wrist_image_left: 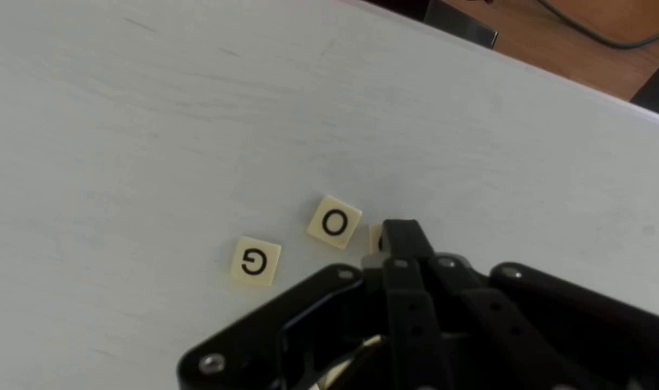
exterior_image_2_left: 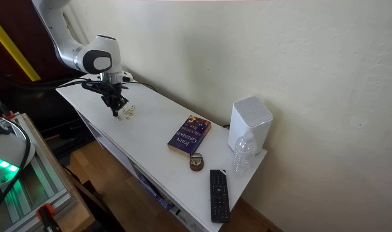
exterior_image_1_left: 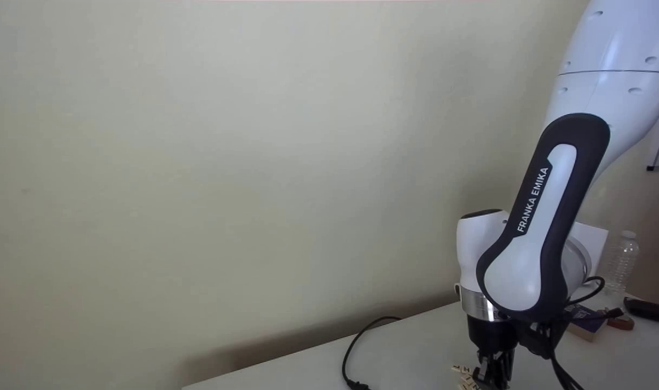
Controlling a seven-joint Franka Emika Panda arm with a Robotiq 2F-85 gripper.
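Note:
My gripper (wrist_image_left: 408,238) is black and points down at the white table; its fingertips appear shut together. It also shows in both exterior views (exterior_image_1_left: 493,374) (exterior_image_2_left: 115,112). In the wrist view, a cream letter tile (wrist_image_left: 374,238) lies under the fingertips, mostly hidden; I see no tile held between them. A tile marked O (wrist_image_left: 334,222) lies just left of the fingertips. A tile marked G (wrist_image_left: 255,261) lies farther left. More tiles (wrist_image_left: 337,372) show in part behind the finger links. In both exterior views a small cluster of tiles (exterior_image_1_left: 466,377) (exterior_image_2_left: 130,110) lies beside the gripper.
The white table (exterior_image_2_left: 144,138) also bears a purple book (exterior_image_2_left: 189,135), a small brown thumb piano (exterior_image_2_left: 196,162), a black remote (exterior_image_2_left: 219,196), a clear bottle (exterior_image_2_left: 244,153) and a white box-shaped device (exterior_image_2_left: 252,117). A black cable (exterior_image_1_left: 351,346) lies near the wall.

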